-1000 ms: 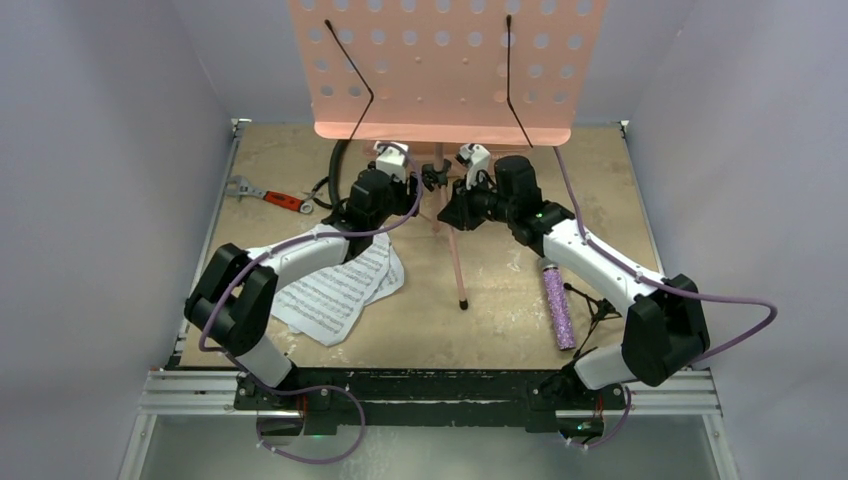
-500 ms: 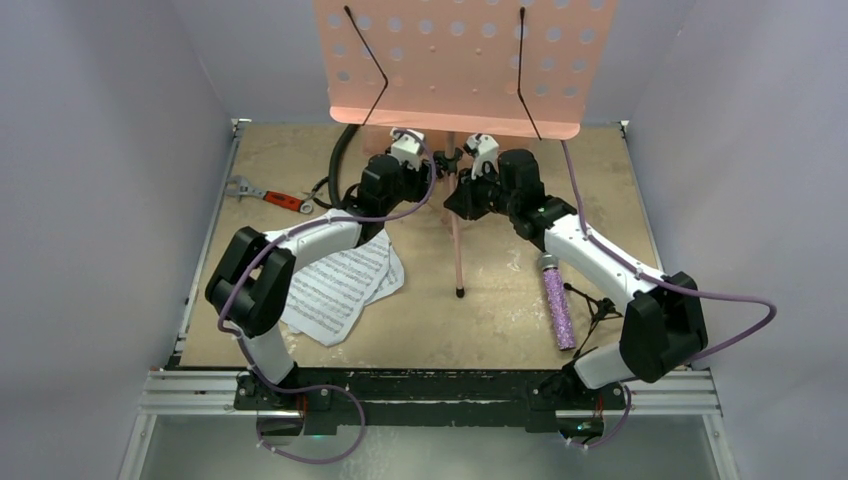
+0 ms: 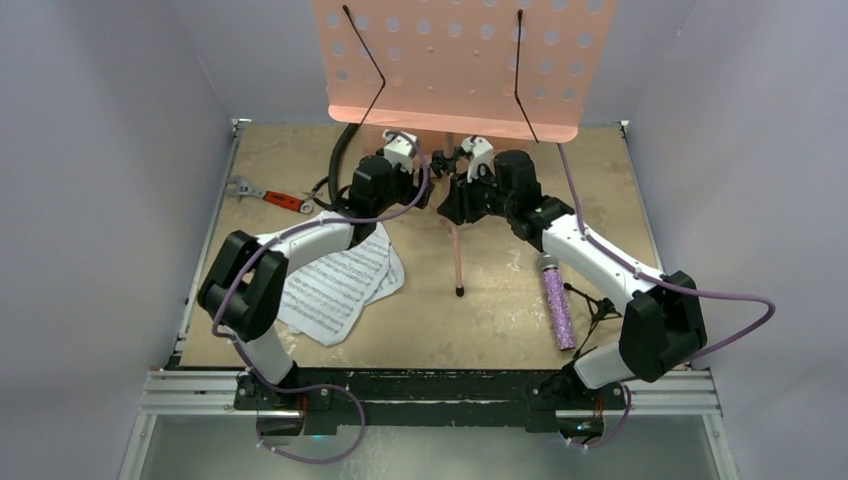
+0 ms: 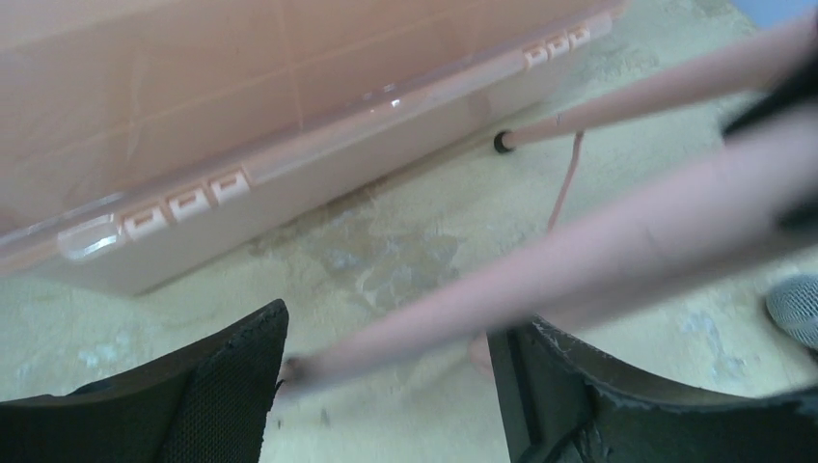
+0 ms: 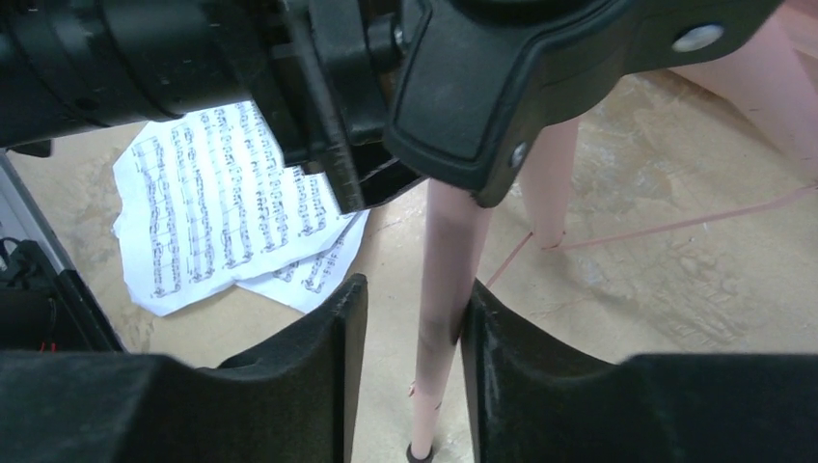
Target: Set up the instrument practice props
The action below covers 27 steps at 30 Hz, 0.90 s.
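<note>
The pink perforated music stand (image 3: 455,70) stands upright at the back middle, one tripod leg (image 3: 458,250) reaching toward me. My left gripper (image 3: 425,170) and right gripper (image 3: 452,180) meet at its post below the desk. In the left wrist view my left gripper (image 4: 386,338) is open with a blurred pink leg (image 4: 598,251) crossing between the jaws. My right gripper (image 5: 413,299) is open around a pink leg (image 5: 444,251) that touches only the right finger. The sheet-music pages (image 3: 335,285) lie at left. The purple microphone (image 3: 556,305) and black mic stand (image 3: 597,305) lie at right.
A red-handled wrench (image 3: 265,193) lies at the left edge, with a black hose (image 3: 340,165) behind it. A pink translucent box (image 4: 241,116) sits close behind the stand's legs. The grey walls close in on three sides.
The stand has shifted right and back over the last second, its front leg with it. Both grippers followed it. My left arm has since eased back slightly.
</note>
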Motion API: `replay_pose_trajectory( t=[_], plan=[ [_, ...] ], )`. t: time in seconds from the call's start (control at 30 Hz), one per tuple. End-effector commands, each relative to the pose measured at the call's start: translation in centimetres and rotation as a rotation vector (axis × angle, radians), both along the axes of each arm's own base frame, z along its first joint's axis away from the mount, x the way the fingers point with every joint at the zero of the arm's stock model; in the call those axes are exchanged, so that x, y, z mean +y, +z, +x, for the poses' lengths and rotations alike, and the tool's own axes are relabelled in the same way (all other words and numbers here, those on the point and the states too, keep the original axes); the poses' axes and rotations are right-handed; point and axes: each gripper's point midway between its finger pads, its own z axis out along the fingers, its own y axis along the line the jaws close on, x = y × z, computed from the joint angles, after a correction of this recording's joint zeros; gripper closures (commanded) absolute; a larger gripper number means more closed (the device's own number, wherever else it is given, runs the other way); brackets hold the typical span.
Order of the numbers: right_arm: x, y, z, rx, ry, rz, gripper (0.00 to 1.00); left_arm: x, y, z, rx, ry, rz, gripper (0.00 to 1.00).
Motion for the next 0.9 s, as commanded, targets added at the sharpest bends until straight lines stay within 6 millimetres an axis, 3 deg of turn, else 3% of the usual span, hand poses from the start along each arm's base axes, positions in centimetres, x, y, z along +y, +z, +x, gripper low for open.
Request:
replay_pose_trajectory(
  t=[0.0, 0.13, 0.3, 0.5, 0.73, 0.87],
  plan=[
    [0.6, 1.8, -0.7, -0.028, 0.041, 0.024, 0.54, 1.4, 4.1, -2.3, -0.065, -0.001, -0.079, 0.26],
    [0.5, 1.8, -0.9, -0.032, 0.038, 0.024, 0.46, 3.2, 5.0, -4.6, -0.068, 0.029, -0.086, 0.22],
    [0.2, 1.8, -1.3, -0.033, 0.034, 0.024, 0.35, 6.3, 4.6, -7.4, -0.026, 0.107, -0.058, 0.18],
    [-1.0, 3.0, -2.1, -0.101, -0.003, 0.046, 0.20, 13.1, 2.3, -11.5, 0.120, 0.375, -0.004, 0.06],
    [-3.1, 4.5, -3.4, -0.174, -0.076, 0.071, 0.03, 17.0, -0.2, -15.6, 0.268, 0.538, 0.012, 0.02],
    [-4.3, 4.8, -4.1, -0.191, -0.125, 0.083, 0.02, 18.2, -2.1, -17.2, 0.386, 0.635, 0.026, 0.01]
  ],
)
